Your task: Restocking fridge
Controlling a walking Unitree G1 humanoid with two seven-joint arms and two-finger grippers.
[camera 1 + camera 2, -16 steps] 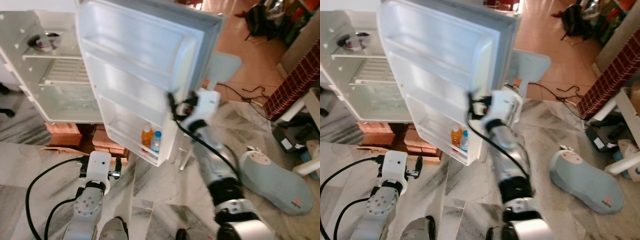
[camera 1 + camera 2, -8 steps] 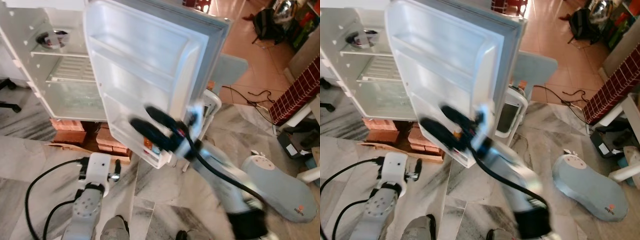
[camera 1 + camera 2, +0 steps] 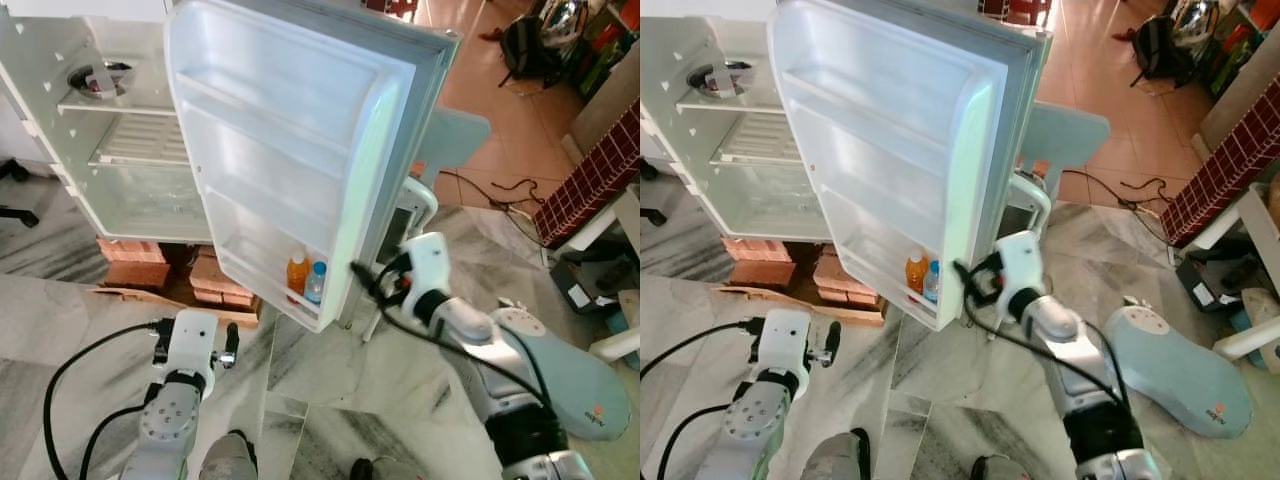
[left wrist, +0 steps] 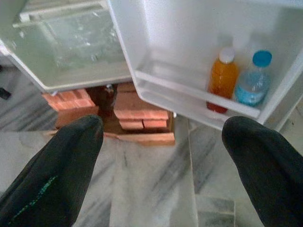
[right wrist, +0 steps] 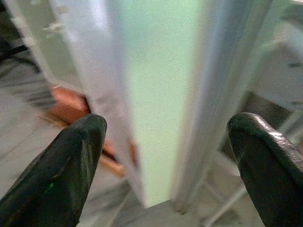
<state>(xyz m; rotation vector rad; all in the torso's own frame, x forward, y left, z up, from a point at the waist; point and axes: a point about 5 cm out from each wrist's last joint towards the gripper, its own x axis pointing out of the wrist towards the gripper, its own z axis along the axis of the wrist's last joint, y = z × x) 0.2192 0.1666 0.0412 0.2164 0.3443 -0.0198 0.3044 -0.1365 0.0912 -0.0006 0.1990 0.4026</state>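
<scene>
The white fridge door (image 3: 290,130) stands wide open. Its lowest door shelf holds an orange juice bottle (image 3: 296,273) and a blue-capped water bottle (image 3: 316,282), upright side by side. My right gripper (image 3: 367,284) is at the door's lower outer edge, open, and the door edge (image 5: 161,94) runs between its fingers. My left gripper (image 3: 196,340) hangs low over the marble floor, open and holding nothing. Its wrist view shows the orange bottle (image 4: 221,78) and the water bottle (image 4: 252,82).
The fridge cabinet (image 3: 130,170) has wire shelves, with a round metal dish (image 3: 100,78) on the top one. It stands on red bricks (image 3: 140,262). A pale blue chair (image 3: 455,135) is behind the door. A grey padded board (image 3: 560,360) and cables lie on the floor at right.
My right arm was up at the door's edge, then swept blurred across the lower door shelf. Now it is back at the door's lower outer edge. The left arm has barely moved.
</scene>
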